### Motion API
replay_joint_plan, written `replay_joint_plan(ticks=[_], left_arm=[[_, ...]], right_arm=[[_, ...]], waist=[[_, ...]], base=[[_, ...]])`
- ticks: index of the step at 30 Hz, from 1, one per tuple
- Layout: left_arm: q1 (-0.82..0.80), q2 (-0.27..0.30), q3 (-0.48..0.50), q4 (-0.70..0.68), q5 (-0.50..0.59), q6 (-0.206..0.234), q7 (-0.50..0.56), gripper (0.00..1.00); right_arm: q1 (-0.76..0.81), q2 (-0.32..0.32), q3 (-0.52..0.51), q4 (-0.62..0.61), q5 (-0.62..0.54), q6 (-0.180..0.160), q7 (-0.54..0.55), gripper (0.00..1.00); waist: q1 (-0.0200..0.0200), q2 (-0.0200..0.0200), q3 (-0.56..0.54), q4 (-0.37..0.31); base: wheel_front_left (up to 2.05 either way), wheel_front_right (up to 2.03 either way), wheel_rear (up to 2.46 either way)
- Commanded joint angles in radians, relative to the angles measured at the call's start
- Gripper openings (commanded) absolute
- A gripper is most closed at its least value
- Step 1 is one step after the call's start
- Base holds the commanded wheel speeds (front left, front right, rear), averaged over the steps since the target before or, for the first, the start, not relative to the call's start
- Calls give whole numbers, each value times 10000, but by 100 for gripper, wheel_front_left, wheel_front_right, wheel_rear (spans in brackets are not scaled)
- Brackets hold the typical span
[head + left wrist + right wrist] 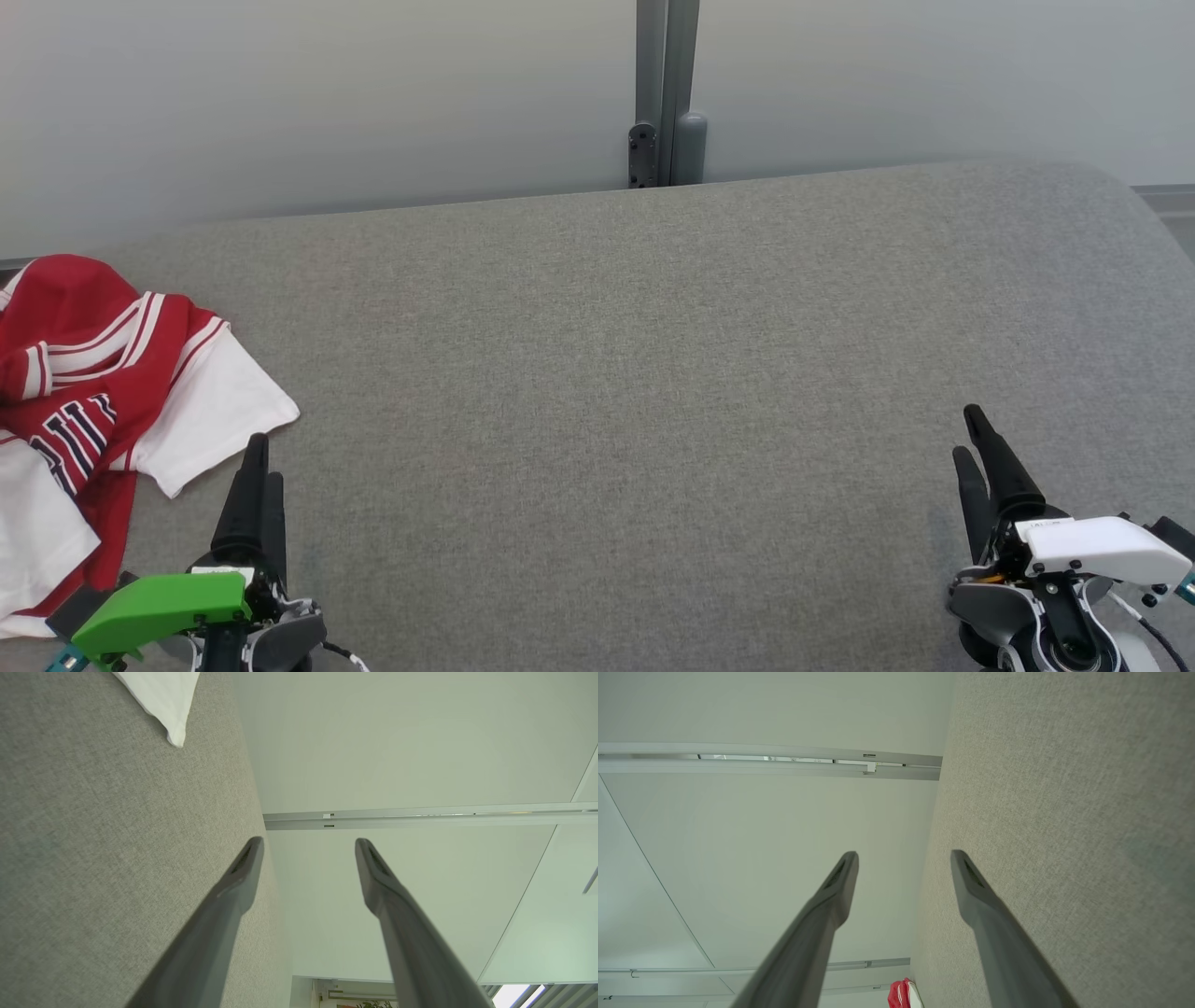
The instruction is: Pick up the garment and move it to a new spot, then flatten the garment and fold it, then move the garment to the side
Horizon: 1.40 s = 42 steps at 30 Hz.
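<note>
Big grey fabric counter, mostly bare. The garment, red and white, lies crumpled at its left edge on the near side. The left gripper sits just right of a white sleeve, and the right gripper is well apart at near right. Both have fingers spread, holding nothing.

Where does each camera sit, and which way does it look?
Head view: on the head, looking down at the grey surface, the shirt, left claw, right claw.
Left wrist view: on that wrist, looking along the open left claw toward the wall.
Right wrist view: likewise, along the open right claw.
Shared: all three show the shirt.
</note>
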<state>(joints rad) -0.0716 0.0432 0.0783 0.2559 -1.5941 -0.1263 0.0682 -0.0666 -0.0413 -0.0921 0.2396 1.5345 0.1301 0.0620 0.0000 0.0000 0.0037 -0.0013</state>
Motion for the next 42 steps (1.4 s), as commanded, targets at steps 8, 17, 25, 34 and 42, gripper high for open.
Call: replay_joint_plan(ticks=[8, 17, 25, 34, 42], left_arm=[[-127, 388, -503, -123, 1501, -25, -494, 100], [30, 408, -485, -122, 3930, 132, -860, 100], [210, 393, -438, -282, 5758, 91, -1159, 100], [336, 438, -450, -296, 7209, -7, -1461, 100], [461, 549, -439, -202, 8313, -38, -1718, 100]], right_arm=[[-53, -195, 216, -651, -2493, 3, -434, 100], [10, -251, 435, -913, -5015, 4, -799, 100], [-49, -327, 609, -900, -6528, 4, -1101, 100], [-113, -463, 713, -858, -7915, 5, -1405, 100], [-80, -540, 678, -790, -9007, 5, -1663, 100]], waist=[[0, 0, 1, -25], [0, 0, 0, -80], [0, 0, -7, -120], [0, 0, -11, -166], [0, 0, -26, -199]], base=[[0, 0, 0], [0, 0, 0], [0, 0, 0], [0, 0, 0], [0, 0, 0]])
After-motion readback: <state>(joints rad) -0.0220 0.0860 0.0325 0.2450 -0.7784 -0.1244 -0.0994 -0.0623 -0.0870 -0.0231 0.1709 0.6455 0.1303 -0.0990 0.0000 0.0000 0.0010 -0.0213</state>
